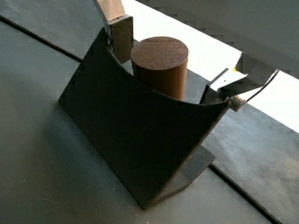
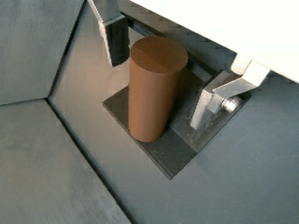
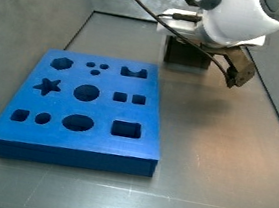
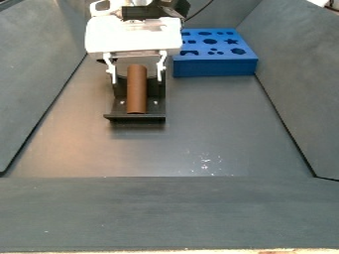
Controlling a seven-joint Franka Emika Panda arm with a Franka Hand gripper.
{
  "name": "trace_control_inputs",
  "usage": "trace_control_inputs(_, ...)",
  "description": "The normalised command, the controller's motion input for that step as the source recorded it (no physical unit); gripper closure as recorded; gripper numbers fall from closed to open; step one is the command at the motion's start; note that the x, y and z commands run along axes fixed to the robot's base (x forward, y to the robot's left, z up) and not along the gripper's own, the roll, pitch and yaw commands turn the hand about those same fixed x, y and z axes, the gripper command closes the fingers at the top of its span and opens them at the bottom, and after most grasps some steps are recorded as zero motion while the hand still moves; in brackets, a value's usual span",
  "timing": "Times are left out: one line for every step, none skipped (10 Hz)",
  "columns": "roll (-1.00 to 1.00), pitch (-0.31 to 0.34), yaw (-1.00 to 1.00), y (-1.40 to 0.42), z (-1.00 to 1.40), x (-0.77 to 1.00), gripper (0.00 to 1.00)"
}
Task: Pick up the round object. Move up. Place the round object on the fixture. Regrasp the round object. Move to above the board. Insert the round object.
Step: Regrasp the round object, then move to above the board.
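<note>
The round object [image 2: 156,87] is a reddish-brown peg standing in the dark fixture [image 1: 128,131], seen end-on in both wrist views and lengthwise in a side view [image 4: 134,87]. My gripper [image 2: 166,70] stands open around the peg's upper end. One finger [image 2: 114,39] sits on each side of the peg, with a gap showing between each pad and the wood. The same open stance shows for the gripper [image 1: 176,66] beside the peg [image 1: 160,66]. The blue board [image 3: 85,107] with its shaped holes lies apart from the fixture [image 3: 185,53]; there the arm hides the peg.
Grey sloping walls [image 4: 40,89] ring the floor on all sides. The board [image 4: 215,52] lies close beside the fixture [image 4: 137,111] near the back wall. Bare grey floor [image 4: 199,149] stretches toward the front.
</note>
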Motion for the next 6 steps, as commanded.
trace_control_inputs(0.08, 0.013, -0.04, 0.0, -0.19, 0.02, 0.0)
trace_control_inputs(0.08, 0.013, -0.03, 0.0, -0.19, 0.02, 0.0)
trace_control_inputs(0.07, 0.015, -0.02, 0.0, -0.18, 0.02, 0.0)
trace_control_inputs(0.0, 0.0, 0.0, 0.0, -0.83, 0.0, 1.0)
trace_control_inputs(-0.21, 0.027, 0.06, 0.44, 1.0, 0.0, 1.0)
trace_control_inputs(-0.21, 0.023, 0.05, 0.44, 1.0, 0.0, 1.0)
